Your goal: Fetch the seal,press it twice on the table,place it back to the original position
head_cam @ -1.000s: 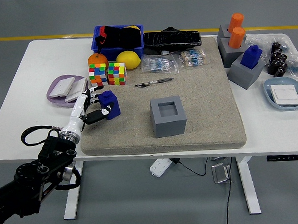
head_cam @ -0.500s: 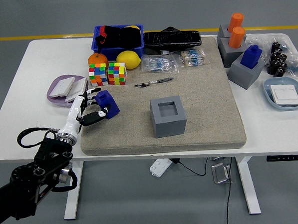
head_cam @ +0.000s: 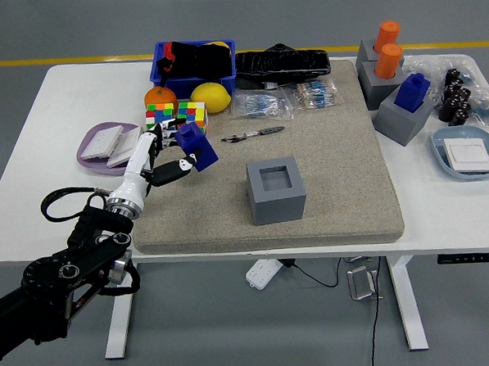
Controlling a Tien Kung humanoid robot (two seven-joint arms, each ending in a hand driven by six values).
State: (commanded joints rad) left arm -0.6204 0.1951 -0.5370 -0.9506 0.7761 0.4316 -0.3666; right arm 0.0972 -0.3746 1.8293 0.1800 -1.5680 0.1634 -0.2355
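Seal (head_cam: 196, 144), the blue one, is pinched in the left hand (head_cam: 163, 158) fingers, tilted above the mat (head_cam: 334, 162); a second ago it sat lower, nearer the mat's left edge; now it heads toward 3 o'clock, where the grey holder (head_cam: 275, 189) waits, probably for replacing.

I'm looking at a lab or workshop floor: grey concrete, yellow floor line (head_cam: 58, 61) at 12 o'clock, height-adjustable surface (head_cam: 443, 213).

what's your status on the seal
Left robot hand shut on seal, lifted over mat. Holder empty. Path clear.
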